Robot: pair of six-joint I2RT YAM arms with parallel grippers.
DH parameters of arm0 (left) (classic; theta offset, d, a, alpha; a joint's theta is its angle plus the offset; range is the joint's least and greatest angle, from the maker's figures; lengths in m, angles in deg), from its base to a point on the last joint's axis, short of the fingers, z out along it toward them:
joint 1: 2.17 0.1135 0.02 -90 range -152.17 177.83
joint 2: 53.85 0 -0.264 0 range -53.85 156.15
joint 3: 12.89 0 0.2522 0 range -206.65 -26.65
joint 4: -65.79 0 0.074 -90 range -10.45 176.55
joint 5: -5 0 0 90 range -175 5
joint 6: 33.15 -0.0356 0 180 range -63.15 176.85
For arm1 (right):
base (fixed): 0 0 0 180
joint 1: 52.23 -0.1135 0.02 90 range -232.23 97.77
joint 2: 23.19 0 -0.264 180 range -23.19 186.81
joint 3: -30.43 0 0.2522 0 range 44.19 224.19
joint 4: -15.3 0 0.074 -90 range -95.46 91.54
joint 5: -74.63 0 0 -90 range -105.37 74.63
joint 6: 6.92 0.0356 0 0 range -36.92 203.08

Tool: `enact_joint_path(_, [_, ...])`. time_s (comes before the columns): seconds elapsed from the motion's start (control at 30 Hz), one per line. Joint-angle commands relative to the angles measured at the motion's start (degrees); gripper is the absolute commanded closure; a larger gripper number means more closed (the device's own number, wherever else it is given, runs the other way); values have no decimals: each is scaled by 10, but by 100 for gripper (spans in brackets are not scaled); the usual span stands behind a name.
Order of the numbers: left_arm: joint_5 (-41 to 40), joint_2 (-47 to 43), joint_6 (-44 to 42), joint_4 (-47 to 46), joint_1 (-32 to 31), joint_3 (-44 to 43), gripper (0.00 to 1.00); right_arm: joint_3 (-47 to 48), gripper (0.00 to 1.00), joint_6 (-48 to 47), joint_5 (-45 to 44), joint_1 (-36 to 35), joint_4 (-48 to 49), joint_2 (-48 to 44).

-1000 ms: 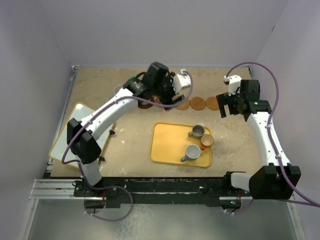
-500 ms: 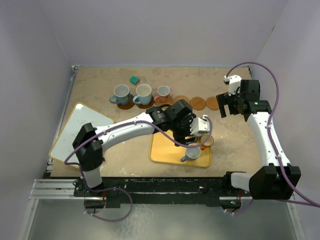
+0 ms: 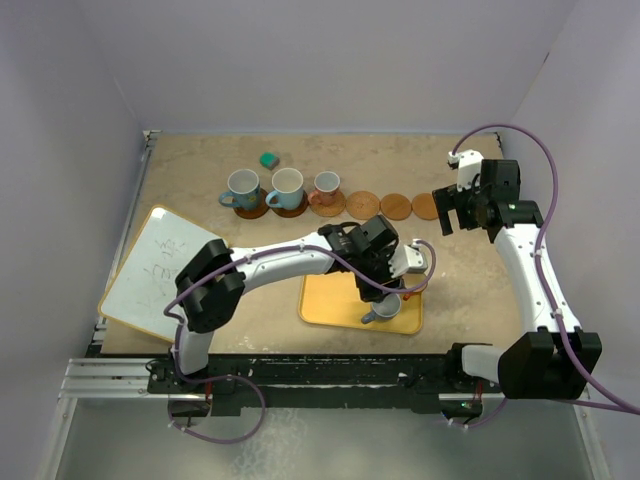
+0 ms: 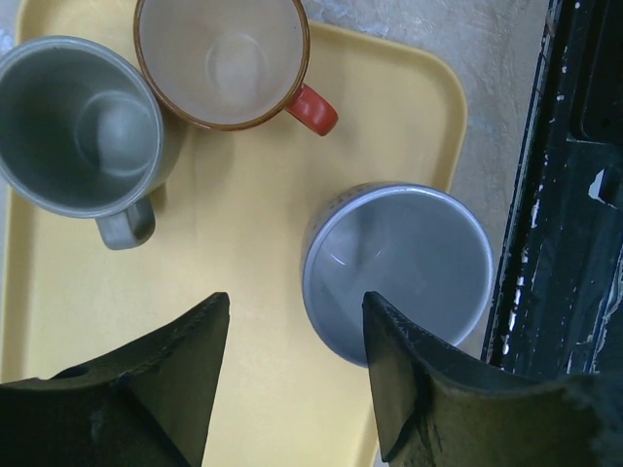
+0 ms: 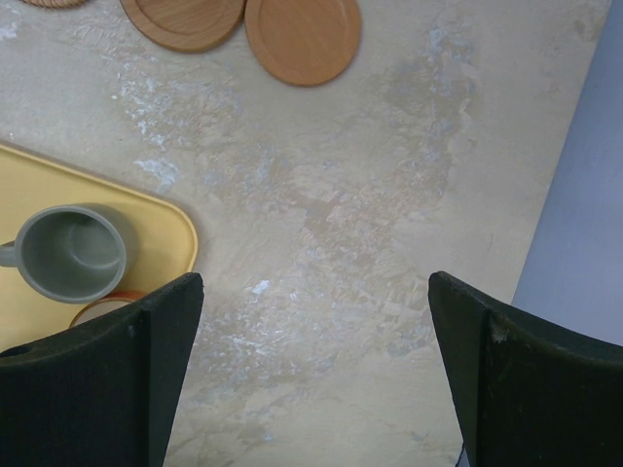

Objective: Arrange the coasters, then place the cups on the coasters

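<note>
Left fingers (image 4: 409,389) are spread, straddling the pale cup's (image 4: 399,272) rim at the yellow tray's (image 4: 243,292) right edge. The grey cup (image 4: 83,126) and orange-brown cup (image 4: 222,58) crowd the upper left. Right fingers (image 5: 496,389) are spread wide over bare table (image 5: 341,214), with two coasters (image 5: 302,34) at top.

The cups (image 4: 219,58) look like glazed ceramic, smooth with a soft shine. The yellow tray (image 4: 243,292) seems smooth, matt plastic. The coasters (image 5: 303,37) look like matt wood. The tabletop (image 5: 370,224) is mottled beige and rough-looking.

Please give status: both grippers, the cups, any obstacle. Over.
Left gripper open over pale grey ceramic mug on yellow rectangular tray. Right gripper open, empty. Three round brown wooden coasters bare. Small grey mug, orange-brown mug nearby, not blocking.
</note>
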Motion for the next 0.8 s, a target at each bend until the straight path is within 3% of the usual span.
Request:
enact_joint_path(0.0, [15, 7, 25, -21, -13, -18, 48, 1, 0, -6, 0, 3, 12, -9])
enact_joint_path(0.57, [4, 15, 12, -3, -21, -27, 96, -1, 0, -9, -2, 3, 12, -11])
enact_joint_path(0.77, [-16, -13, -24, 16, -20, -31, 97, -1, 0, -10, -4, 3, 13, -9])
